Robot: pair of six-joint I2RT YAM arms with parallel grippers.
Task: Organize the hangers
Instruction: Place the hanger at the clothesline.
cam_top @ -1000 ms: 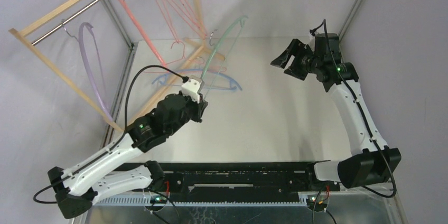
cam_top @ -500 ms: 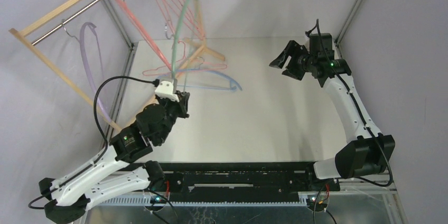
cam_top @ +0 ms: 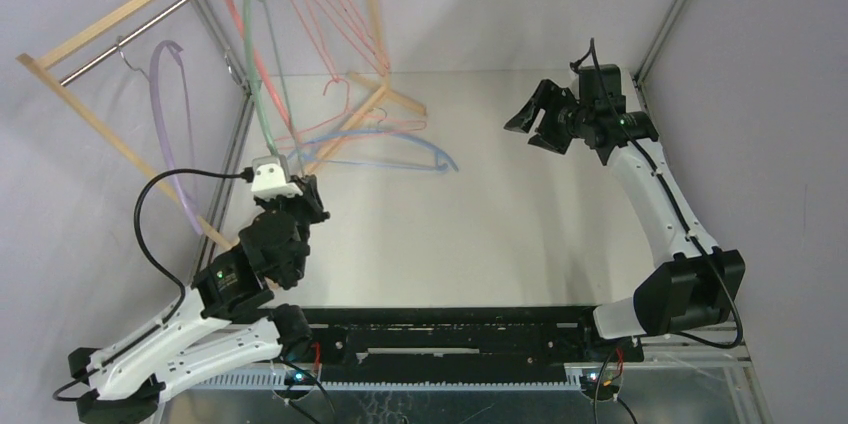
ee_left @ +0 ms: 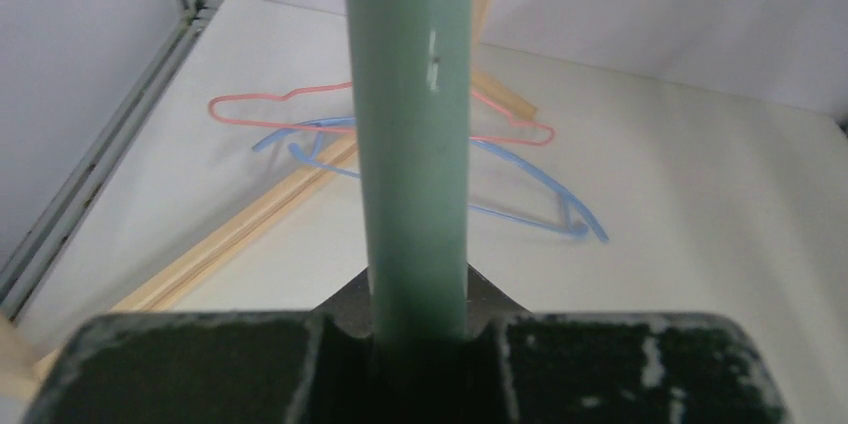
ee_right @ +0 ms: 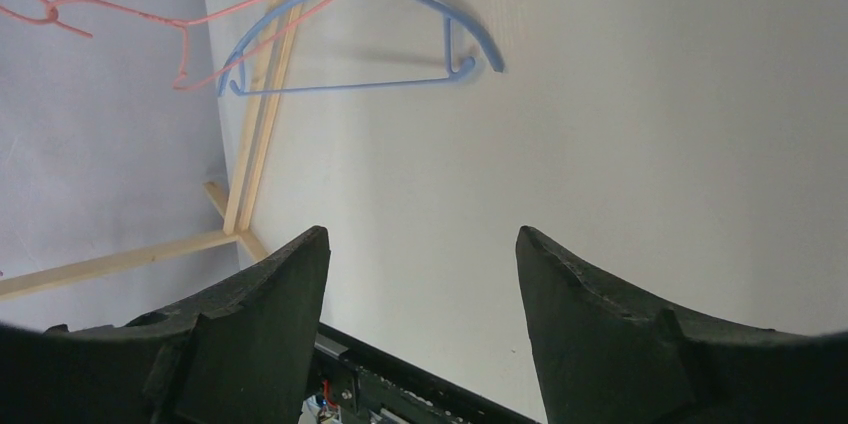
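Green hanger (cam_top: 262, 79) clenched at its lower end in left gripper (cam_top: 291, 180). Carried within the last second from mid-frame to upper left, top end now up by the metal rod (cam_top: 150, 29) — probably close to hanging. Right gripper (ee_right: 420, 274) spread, empty, upper right. Looks thick, glossy, gently curved. Leaves blue hanger (cam_top: 405, 149) flat on table (cam_top: 520, 234), upper centre, and pink wire hangers hanging from the rack.

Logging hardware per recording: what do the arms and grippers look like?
The left arm and right arm have white shells, black joints, a green light and a loose black cable each. The left gripper and right gripper have matte black fingers; a white camera block tops the left wrist.
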